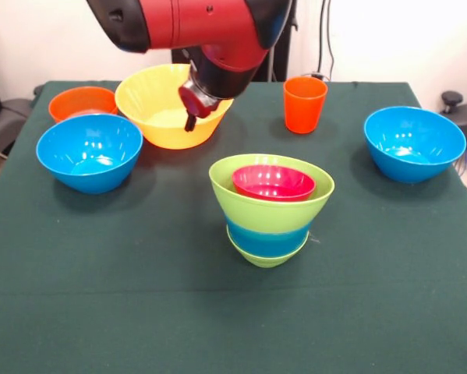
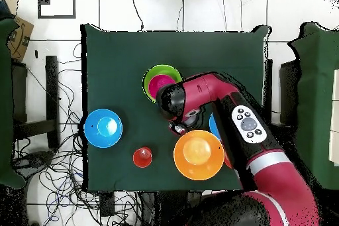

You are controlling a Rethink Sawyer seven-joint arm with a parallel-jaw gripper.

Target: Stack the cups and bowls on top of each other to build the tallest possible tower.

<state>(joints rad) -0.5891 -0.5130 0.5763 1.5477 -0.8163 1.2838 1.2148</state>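
Observation:
The tower (image 1: 270,210) stands mid-table: a large lime green bowl on a blue bowl on a small green bowl, with a red-pink bowl (image 1: 274,181) nested in the top. It also shows in the overhead view (image 2: 162,81). My gripper (image 1: 191,118) hangs over the rim of the large yellow bowl (image 1: 151,109), holding nothing that I can see; in the overhead view the gripper (image 2: 177,128) sits between the tower and the yellow bowl (image 2: 198,154). The orange cup (image 1: 305,104) stands alone at the back. The yellow-green cup is out of view.
An orange bowl (image 1: 83,101) and a blue bowl (image 1: 89,152) sit left of the yellow bowl. Another blue bowl (image 1: 414,142) sits at the right. All stand on the dark green tablecloth (image 1: 139,296). Cables lie on the floor around the table (image 2: 59,170).

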